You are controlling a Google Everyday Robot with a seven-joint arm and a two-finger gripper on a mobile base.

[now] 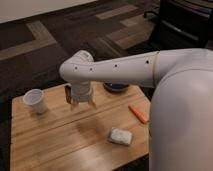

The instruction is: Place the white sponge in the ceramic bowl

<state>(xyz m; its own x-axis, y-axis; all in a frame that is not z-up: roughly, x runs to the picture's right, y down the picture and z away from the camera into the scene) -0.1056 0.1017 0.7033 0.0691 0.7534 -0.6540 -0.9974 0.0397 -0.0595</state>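
Gripper (80,104): jaws apart, empty, over wooden table (50,142). White sponge (120,136): near front edge. Ceramic bowl (116,88): rear, partly behind arm (125,70).

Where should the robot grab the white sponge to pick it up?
Probably from straight above, pinching across its shorter width. The white sponge lies flat on the wooden table with nothing touching it. The pincer hangs open over the table, up and left of the sponge in the view.
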